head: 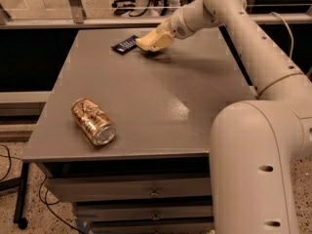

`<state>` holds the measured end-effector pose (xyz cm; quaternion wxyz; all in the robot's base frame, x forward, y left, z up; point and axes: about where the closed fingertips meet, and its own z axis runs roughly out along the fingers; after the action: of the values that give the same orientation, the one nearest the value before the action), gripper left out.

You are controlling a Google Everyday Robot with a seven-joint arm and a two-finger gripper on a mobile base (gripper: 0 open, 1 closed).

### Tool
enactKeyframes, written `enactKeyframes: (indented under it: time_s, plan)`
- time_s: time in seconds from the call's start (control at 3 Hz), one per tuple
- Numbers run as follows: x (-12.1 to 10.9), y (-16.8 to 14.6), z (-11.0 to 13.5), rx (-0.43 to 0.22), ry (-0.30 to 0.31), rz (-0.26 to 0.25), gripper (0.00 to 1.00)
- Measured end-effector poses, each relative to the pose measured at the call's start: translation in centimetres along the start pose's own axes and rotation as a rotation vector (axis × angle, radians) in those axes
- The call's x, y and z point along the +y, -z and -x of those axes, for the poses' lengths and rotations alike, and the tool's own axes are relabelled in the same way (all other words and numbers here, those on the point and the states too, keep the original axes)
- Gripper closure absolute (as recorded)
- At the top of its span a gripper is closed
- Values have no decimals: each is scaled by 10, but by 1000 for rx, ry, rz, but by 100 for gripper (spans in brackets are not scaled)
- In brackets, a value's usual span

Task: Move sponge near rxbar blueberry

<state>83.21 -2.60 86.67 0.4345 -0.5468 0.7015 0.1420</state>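
Observation:
The rxbar blueberry [126, 44], a flat dark navy bar, lies at the far middle of the grey table [161, 106]. My gripper [152, 41] reaches in from the right at the far side of the table, low over the surface. It is opening around the pale yellow sponge [144, 43], which sticks out at its tip, just right of the bar and almost touching it. The gripper covers most of the sponge.
A gold-orange drink can [93, 121] lies on its side at the front left of the table. My arm's large body [258, 169] fills the right foreground. A rail and glass partition [73, 18] run behind the table's far edge.

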Motion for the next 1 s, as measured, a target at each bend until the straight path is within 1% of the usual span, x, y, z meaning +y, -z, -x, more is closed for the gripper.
enactKeyframes:
  time_s: [0.33,0.67,1.0]
  plan:
    - [2,-4,6,-18,-9,11,14]
    - [5,-3,14,-46,-23,25,0]
    - [7,7,20,-96,-71,45,0]
